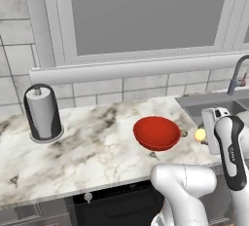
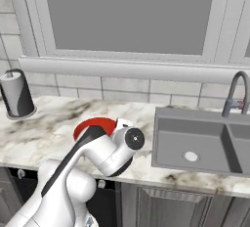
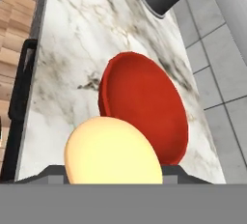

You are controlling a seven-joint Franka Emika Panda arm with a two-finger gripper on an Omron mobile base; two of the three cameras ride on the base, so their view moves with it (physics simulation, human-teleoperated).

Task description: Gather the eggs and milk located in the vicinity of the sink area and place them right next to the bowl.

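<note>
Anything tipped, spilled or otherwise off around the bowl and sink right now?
Nothing stands out. The red bowl sits upright on the marble counter, the egg rides whole at the pincer beside it, the paper-towel holder stands straight, and the sink basins look dry.

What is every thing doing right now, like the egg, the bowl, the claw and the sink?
egg: held in the claw, beside the bowl
claw: shut on the egg
bowl: upright on the counter, nothing seen in it
sink: basins bare
faucet: no water running
paper-towel holder: standing upright
</note>
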